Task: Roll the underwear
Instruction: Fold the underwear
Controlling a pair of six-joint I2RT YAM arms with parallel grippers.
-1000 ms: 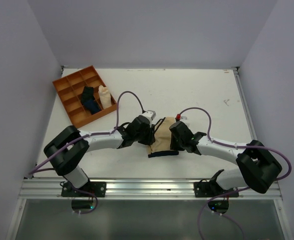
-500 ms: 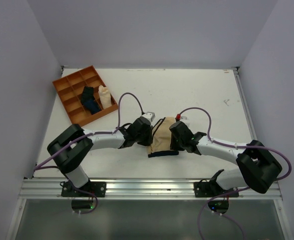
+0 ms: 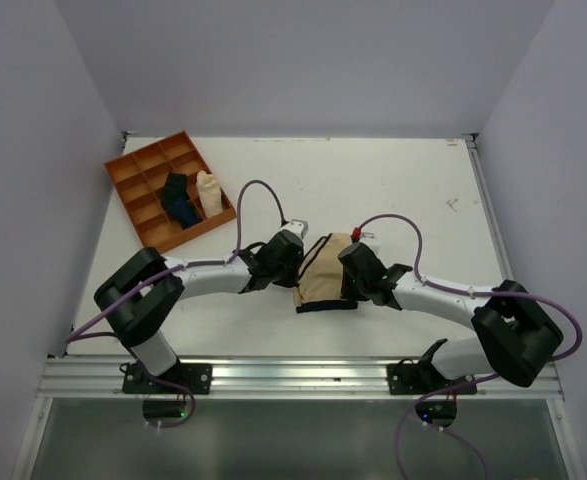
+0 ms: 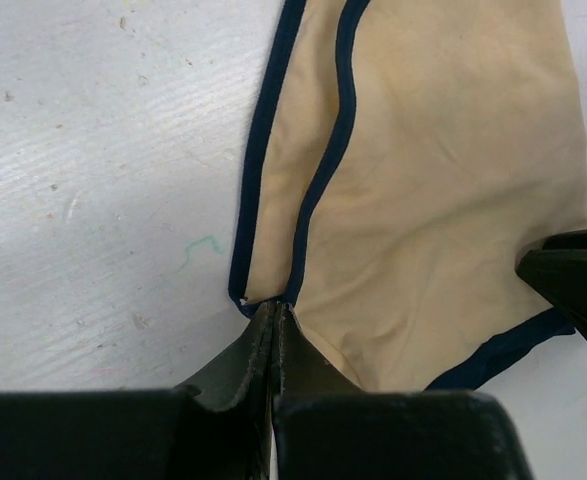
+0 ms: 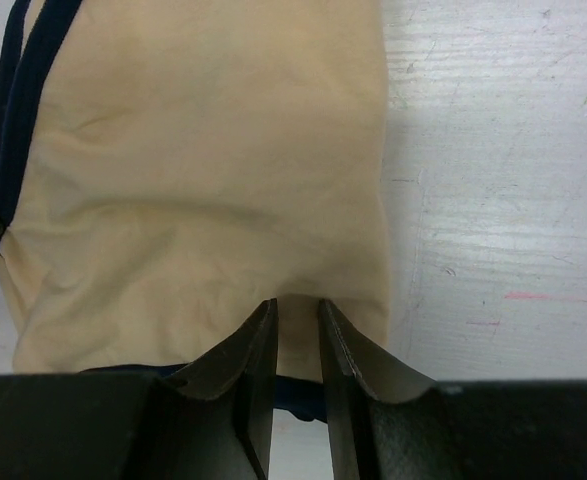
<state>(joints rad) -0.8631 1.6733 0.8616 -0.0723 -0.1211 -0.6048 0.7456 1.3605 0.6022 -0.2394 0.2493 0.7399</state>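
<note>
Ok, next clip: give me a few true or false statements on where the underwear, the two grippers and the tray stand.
1. The left gripper is shut at the dark-trimmed edge of the underwear. True.
2. The underwear lies inside the tray. False: it lies on the table, between the arms.
3. The right gripper has its jaws slightly apart over the cloth. True.
4. The tray holds nothing. False: a dark cloth and a pale roll sit in it.

Lab test cell: white enclosure walls [image 3: 33, 150], bolted arms.
</note>
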